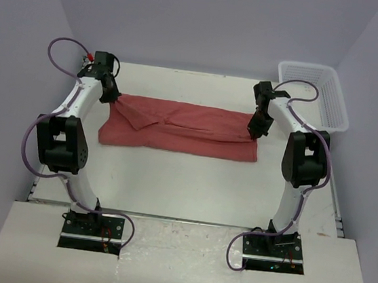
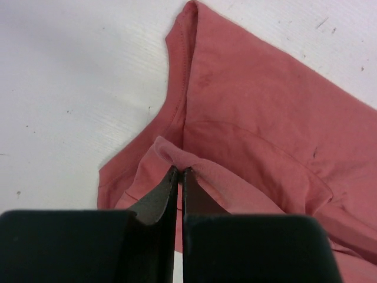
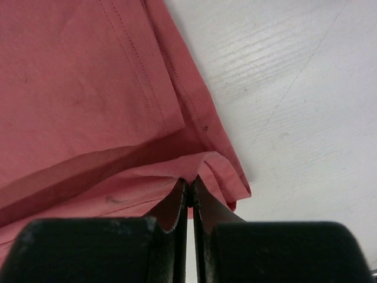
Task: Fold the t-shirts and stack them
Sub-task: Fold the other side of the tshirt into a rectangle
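Observation:
One brick-red t-shirt (image 1: 183, 128) lies folded into a long band across the back half of the table. My left gripper (image 1: 115, 102) is at its left end, shut on a pinched ridge of the cloth (image 2: 179, 158), with a sleeve spread beyond it. My right gripper (image 1: 255, 127) is at the band's right end, shut on a raised fold of the hem edge (image 3: 203, 162). In both wrist views the black fingers (image 2: 159, 203) (image 3: 215, 206) meet with red cloth caught at their tips (image 3: 191, 180).
A white mesh basket (image 1: 317, 95) stands at the back right corner. Bare white table (image 1: 177, 181) lies between the shirt and the arm bases. Grey walls close in the back and both sides.

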